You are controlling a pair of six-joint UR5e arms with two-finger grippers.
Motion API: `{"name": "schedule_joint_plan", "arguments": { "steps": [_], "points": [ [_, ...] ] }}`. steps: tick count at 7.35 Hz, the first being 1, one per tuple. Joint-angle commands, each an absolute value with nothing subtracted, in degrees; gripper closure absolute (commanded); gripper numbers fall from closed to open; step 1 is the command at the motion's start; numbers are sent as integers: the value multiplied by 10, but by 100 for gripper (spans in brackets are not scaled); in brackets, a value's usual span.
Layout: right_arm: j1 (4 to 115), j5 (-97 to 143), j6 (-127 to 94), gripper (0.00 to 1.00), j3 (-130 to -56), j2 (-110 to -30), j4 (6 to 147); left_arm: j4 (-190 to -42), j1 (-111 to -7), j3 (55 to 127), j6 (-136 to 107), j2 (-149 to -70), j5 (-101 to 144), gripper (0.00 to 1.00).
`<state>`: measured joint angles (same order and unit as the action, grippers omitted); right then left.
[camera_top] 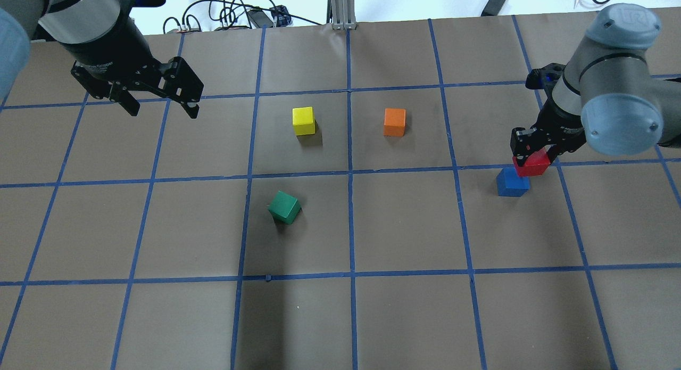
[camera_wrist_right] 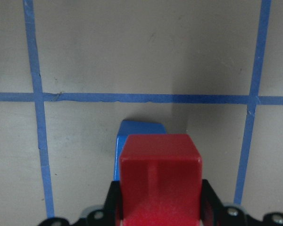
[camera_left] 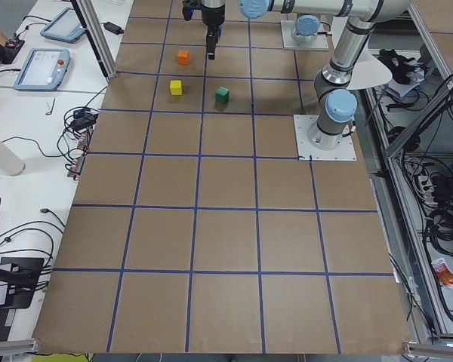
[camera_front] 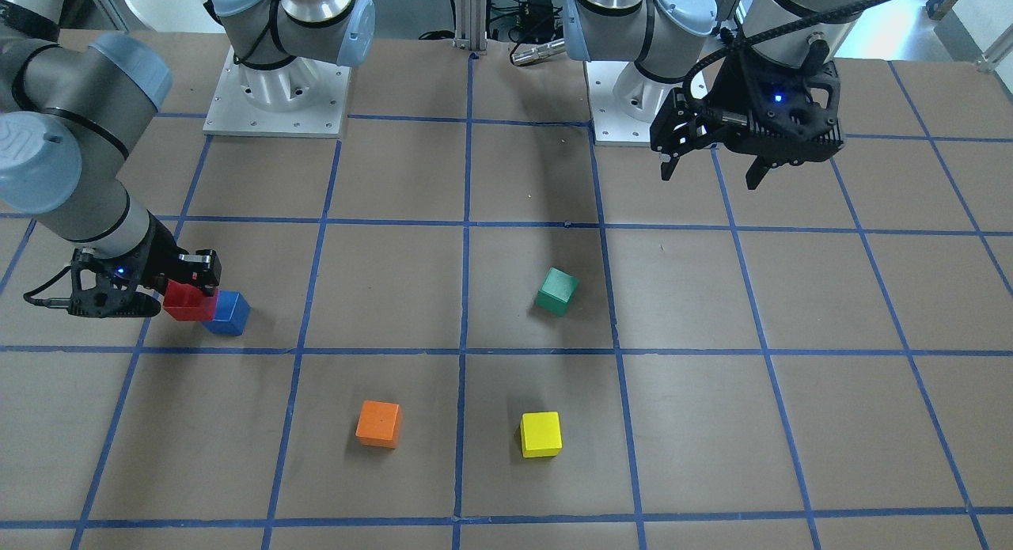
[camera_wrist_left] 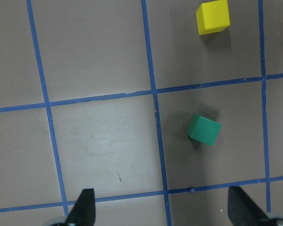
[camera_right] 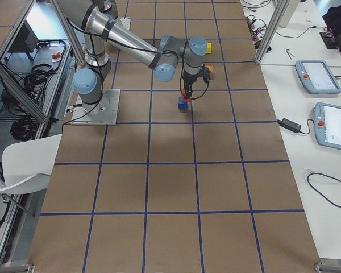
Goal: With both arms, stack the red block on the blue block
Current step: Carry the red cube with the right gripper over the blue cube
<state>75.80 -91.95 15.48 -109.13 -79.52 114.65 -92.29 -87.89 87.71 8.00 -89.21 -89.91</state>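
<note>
Viewed from overhead: found bare table [camera_top: 532,231] at 3, 6 and 9 o'clock of the blue block [camera_top: 512,185]. Met the red block [camera_top: 532,166] in the right tool [camera_top: 533,156] over its 1 o'clock corner. Noted orange block [camera_top: 394,122] well apart at 10 o'clock.

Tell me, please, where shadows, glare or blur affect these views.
Left wrist view: a pale sheen of glare on the table, otherwise sharp. Right wrist view: the red block looms close, hiding most of the blue block, with a dark shadow up and right of it. Overhead view: a long shadow band runs from the green block to the frame's lower edge.
</note>
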Motion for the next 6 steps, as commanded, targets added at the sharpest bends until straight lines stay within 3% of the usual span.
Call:
{"name": "schedule_joint_plan", "arguments": {
  "steps": [1, 6],
  "points": [
    [761, -917, 151, 100, -1097, -798, 1149, -923, -879, 877, 80, -892, -899, 0],
    [763, -908, 152, 99, -1097, -792, 1144, -923, -879, 877, 80, -892, -899, 0]
  ]
}}
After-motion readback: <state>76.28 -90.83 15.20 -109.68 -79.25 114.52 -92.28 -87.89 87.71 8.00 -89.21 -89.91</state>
